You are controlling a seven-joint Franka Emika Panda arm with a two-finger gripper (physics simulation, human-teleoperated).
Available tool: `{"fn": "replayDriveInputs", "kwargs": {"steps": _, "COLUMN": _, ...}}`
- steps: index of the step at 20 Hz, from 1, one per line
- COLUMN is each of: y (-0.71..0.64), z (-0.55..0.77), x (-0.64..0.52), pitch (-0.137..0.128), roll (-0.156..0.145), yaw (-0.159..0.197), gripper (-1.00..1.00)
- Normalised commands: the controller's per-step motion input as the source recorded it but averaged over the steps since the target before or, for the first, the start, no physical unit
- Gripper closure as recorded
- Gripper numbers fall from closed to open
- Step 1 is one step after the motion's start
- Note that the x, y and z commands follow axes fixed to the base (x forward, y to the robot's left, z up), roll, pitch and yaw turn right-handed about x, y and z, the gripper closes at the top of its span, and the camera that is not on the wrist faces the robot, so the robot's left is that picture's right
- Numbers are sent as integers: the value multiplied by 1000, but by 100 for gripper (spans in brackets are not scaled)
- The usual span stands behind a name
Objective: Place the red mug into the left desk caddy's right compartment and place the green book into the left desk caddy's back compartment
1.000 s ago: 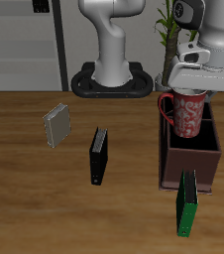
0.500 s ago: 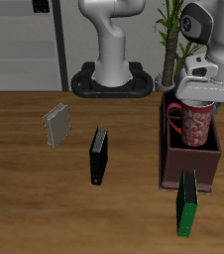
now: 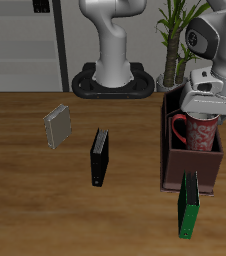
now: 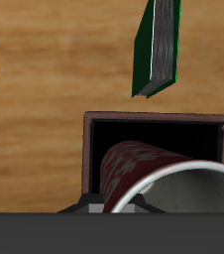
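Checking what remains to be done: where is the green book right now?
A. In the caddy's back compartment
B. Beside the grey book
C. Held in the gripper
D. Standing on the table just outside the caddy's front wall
D: the green book stands on the table in front of the left desk caddy, outside it.

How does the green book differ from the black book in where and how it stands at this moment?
The green book stands right by the left desk caddy, at its front wall; the black book stands apart, out on open table. The green book is nearer the table's front edge, the black book farther back. The green one has a lighter green edge; the black one has a light grey top edge. Both stand upright on the wooden table, untouched by the end effector.
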Motion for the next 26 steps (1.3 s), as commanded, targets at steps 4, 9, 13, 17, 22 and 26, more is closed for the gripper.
{"fn": "replayDriveInputs", "kwargs": {"steps": 4, "y": 69, "z": -257, "x": 28, "pitch": 97, "roll": 43, "yaw": -53, "gripper": -100}}
{"fn": "replayDriveInputs", "kwargs": {"steps": 9, "y": 38, "z": -92, "x": -37, "pitch": 39, "roll": 27, "yaw": -27, "gripper": -100}}
{"fn": "replayDriveInputs", "kwargs": {"steps": 13, "y": 58, "z": 82, "x": -69, "pitch": -14, "roll": 17, "yaw": 3, "gripper": -100}}
{"fn": "replayDriveInputs", "kwargs": {"steps": 17, "y": 10, "z": 177, "x": -107, "pitch": -31, "roll": 40, "yaw": 23, "gripper": -100}}
{"fn": "replayDriveInputs", "kwargs": {"steps": 22, "y": -313, "z": 270, "x": 40, "pitch": -52, "roll": 17, "yaw": 44, "gripper": -100}}
{"fn": "replayDriveInputs", "kwargs": {"steps": 26, "y": -655, "z": 244, "x": 303, "pitch": -35, "roll": -25, "yaw": 42, "gripper": -100}}
